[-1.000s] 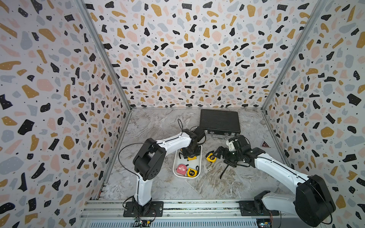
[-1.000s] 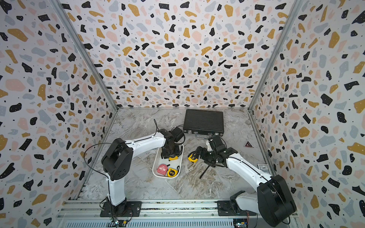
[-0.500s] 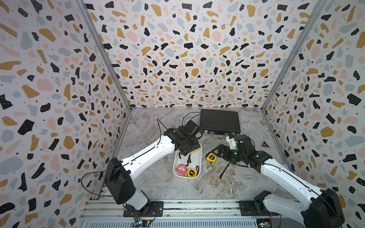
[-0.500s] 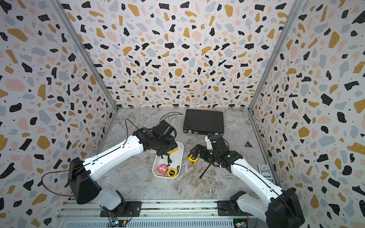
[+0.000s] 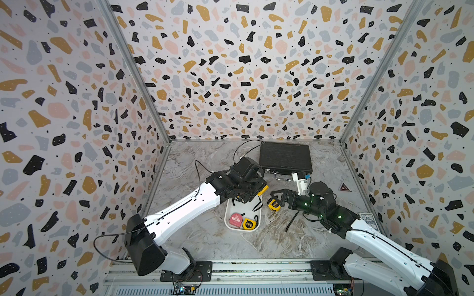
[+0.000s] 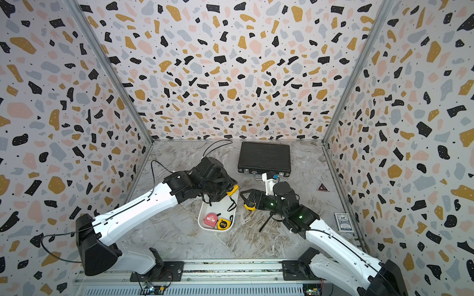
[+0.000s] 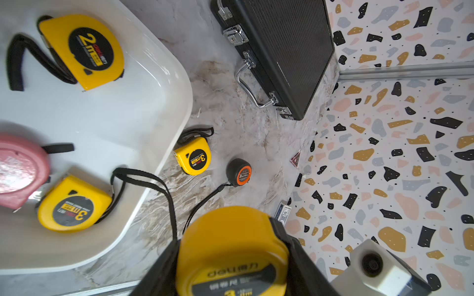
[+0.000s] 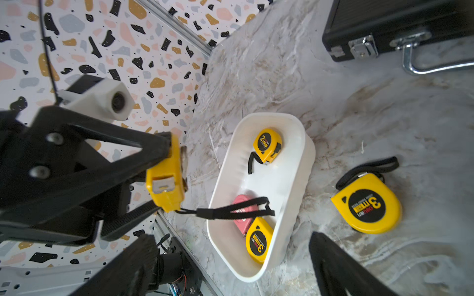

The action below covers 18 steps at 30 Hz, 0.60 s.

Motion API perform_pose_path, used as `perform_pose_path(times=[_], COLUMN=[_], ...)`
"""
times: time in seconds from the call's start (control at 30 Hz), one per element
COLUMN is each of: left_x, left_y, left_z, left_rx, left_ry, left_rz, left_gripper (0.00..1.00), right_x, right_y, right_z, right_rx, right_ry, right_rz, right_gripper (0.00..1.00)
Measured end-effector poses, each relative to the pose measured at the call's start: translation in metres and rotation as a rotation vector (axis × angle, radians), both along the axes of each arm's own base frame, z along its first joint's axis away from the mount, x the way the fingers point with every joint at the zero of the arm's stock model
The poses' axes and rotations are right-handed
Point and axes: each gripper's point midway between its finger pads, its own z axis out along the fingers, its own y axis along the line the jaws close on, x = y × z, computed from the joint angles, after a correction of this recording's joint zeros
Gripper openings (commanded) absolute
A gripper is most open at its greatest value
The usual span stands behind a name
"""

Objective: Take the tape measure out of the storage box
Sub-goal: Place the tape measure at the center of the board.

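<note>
The storage box point(image 5: 238, 208) point(image 6: 215, 208) is a shallow white tray on the marbled floor. My left gripper point(image 5: 259, 192) point(image 7: 230, 256) is shut on a yellow tape measure point(image 6: 233, 189) point(image 8: 165, 174) and holds it above the box's far end. The strap of the held one point(image 8: 230, 211) dangles over the box. Inside lie a pink tape measure point(image 5: 236, 219) and two yellow ones point(image 7: 89, 48) point(image 7: 71, 205). My right gripper point(image 5: 275, 200) point(image 8: 230, 256) is open and holds nothing. It is just right of the box, by a yellow tape measure point(image 5: 274, 205) point(image 8: 366, 206) on the floor.
A black ribbed briefcase point(image 5: 284, 157) point(image 6: 264, 157) lies at the back, its handle facing the arms. A black-and-orange tape measure point(image 7: 239, 172) lies on the floor beyond the yellow one. A card deck point(image 6: 343, 221) and a red triangle point(image 5: 343, 187) lie near the right wall.
My left gripper has lifted the yellow tape measure up out of the box, and the left arm's elbow has swung down and outward. The right gripper stays open beside the box.
</note>
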Motion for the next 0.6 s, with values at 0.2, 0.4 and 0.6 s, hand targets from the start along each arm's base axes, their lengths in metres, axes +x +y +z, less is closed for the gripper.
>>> perform_pose_path(times=[0.2, 0.4, 0.6], left_x=[-0.002, -0.006, -0.010], left_y=[-0.020, -0.035, -0.045], left_z=[-0.008, -0.005, 0.002], left_rx=[-0.040, -0.093, -0.146], left_ry=[0.044, 0.065, 0.081], left_rz=[-0.017, -0.035, -0.053], left_gripper=[0.00, 0.00, 0.00], right_x=[0.003, 0.004, 0.007], right_y=[0.002, 0.004, 0.006], right_z=[0.014, 0.015, 0.015], right_rx=[0.035, 0.040, 0.042], right_ry=[-0.055, -0.073, -0.083], right_rz=[0.001, 0.007, 0.008], right_gripper=[0.93, 0.84, 0.67])
